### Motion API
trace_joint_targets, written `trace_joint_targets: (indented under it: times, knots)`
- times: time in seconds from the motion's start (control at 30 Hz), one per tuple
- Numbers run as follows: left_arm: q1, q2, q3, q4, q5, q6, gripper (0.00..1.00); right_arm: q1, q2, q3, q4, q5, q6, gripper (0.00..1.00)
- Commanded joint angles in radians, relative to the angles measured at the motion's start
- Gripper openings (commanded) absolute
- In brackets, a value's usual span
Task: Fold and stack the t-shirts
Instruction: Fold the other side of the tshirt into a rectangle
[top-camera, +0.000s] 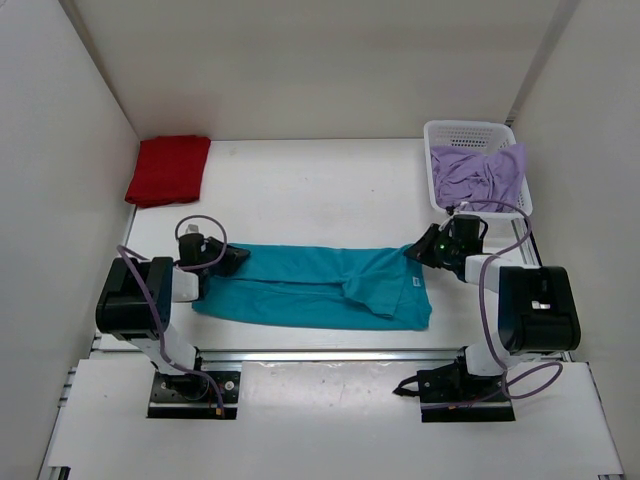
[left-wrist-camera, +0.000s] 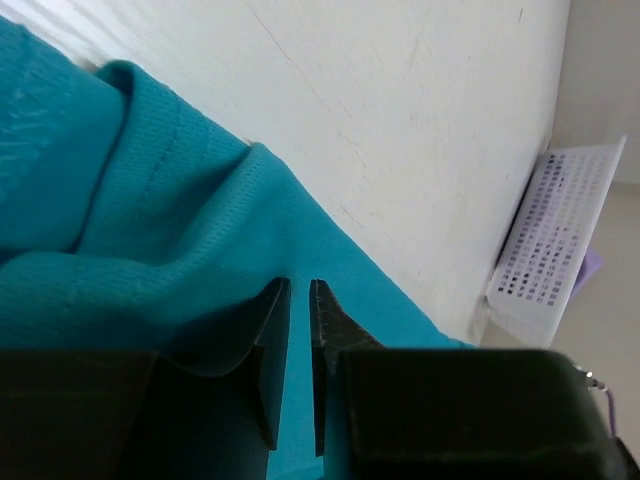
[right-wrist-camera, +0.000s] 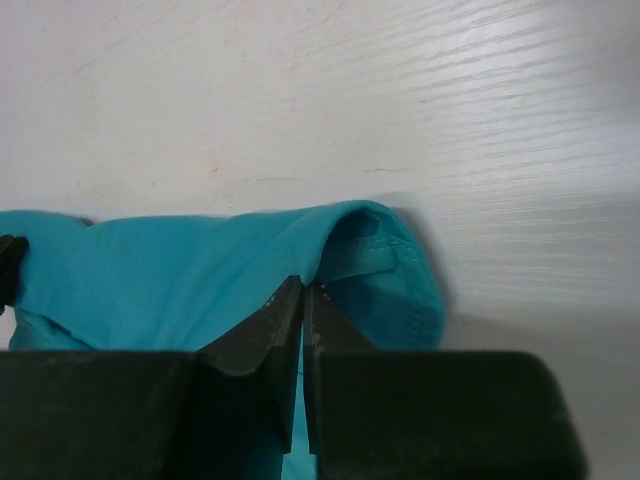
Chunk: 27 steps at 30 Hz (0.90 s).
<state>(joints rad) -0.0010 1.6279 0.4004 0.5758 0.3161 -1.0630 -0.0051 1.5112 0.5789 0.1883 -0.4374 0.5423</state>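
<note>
The teal-blue t-shirt (top-camera: 310, 285) lies as a long band across the front of the table. My left gripper (top-camera: 235, 258) sits at its far left corner. In the left wrist view that gripper (left-wrist-camera: 300, 283) has its jaws nearly together, with teal cloth (left-wrist-camera: 150, 200) filling the thin gap. My right gripper (top-camera: 415, 253) is at the shirt's far right corner. There the right gripper (right-wrist-camera: 303, 283) is shut on a raised fold of the teal hem (right-wrist-camera: 380, 250). The red t-shirt (top-camera: 167, 168) lies folded at the back left. The lavender t-shirt (top-camera: 478, 175) is bunched in the basket.
A white mesh basket (top-camera: 468, 127) stands at the back right, and its side (left-wrist-camera: 555, 240) shows in the left wrist view. White walls close in the table on the left, back and right. Both arm bases stand at the near edge.
</note>
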Motion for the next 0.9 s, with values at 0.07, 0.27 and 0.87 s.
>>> trace_joint_targets:
  times: [0.07, 0.27, 0.87]
  knots:
    - [0.067, -0.01, -0.038, 0.044, -0.003, -0.035, 0.26, -0.047, -0.013, 0.004, 0.039, 0.028, -0.001, 0.0]
    - [0.098, -0.01, -0.055, 0.065, 0.015, -0.057, 0.26, -0.072, 0.041, 0.032, 0.048, 0.025, 0.012, 0.04]
    - [-0.188, -0.275, -0.057, -0.087, -0.084, 0.057, 0.32, 0.39, -0.4, -0.229, -0.136, 0.235, 0.04, 0.05]
